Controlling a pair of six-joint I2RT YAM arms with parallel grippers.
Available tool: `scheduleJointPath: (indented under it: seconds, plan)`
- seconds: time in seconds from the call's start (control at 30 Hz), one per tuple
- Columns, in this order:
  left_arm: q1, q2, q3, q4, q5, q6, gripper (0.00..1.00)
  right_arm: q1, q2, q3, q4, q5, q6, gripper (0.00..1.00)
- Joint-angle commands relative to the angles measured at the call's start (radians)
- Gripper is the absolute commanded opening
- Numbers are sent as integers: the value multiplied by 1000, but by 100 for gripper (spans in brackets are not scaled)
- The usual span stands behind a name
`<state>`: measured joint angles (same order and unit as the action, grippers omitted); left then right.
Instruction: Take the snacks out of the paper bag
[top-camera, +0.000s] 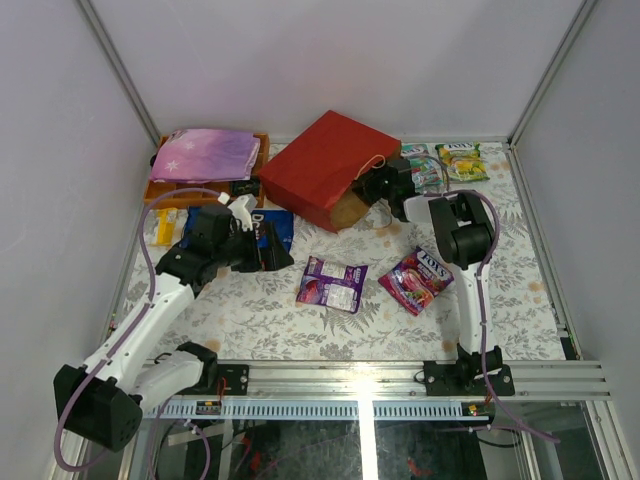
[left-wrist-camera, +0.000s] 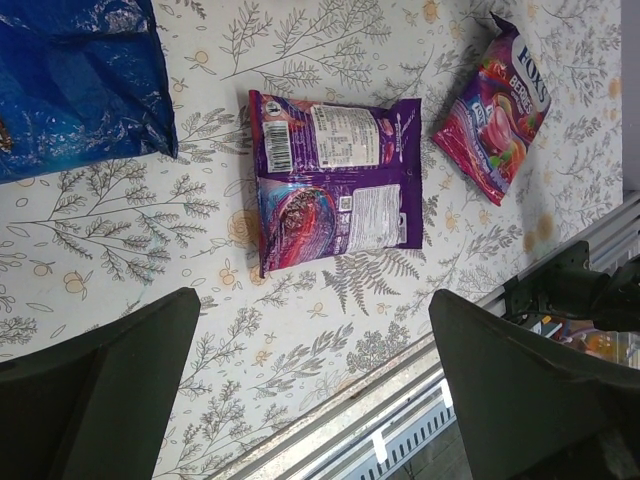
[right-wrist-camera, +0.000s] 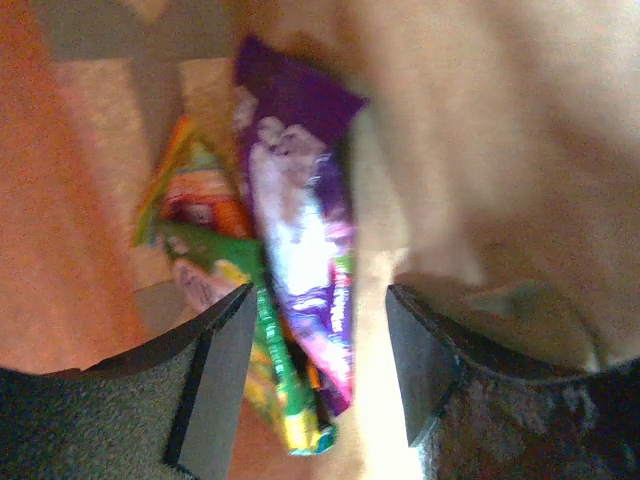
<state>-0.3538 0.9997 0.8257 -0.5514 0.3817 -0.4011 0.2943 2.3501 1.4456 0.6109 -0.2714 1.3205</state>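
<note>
The red paper bag lies on its side at the back, mouth toward the right arm. My right gripper reaches into that mouth. In the right wrist view its jaws stand open around a bunch of snacks: a purple packet, a green one and an orange one on the brown inside. On the table lie a purple packet, a pink-red packet and the blue chip bag. My left gripper hangs open, holding nothing.
An orange tray under a pink-purple starry pouch stands at the back left. Two green packets lie at the back right. A metal rail runs along the table's near edge.
</note>
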Motion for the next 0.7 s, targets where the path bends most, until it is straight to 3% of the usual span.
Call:
scheduleJointPath:
  seconds: [0.0, 0.4, 0.47, 0.67]
  plan:
    - [-7, -23, -9, 61, 37, 25, 100, 5, -3, 50, -204, 104, -81, 62]
    - [-7, -30, -10, 65, 48, 25, 100, 91, 183, 307, -262, 177, -91, 59]
    - [-6, -30, -12, 65, 43, 26, 100, 112, 191, 304, -228, 191, -74, 53]
    - [-7, -22, -14, 64, 36, 24, 100, 159, 50, 31, -21, 285, -37, 7]
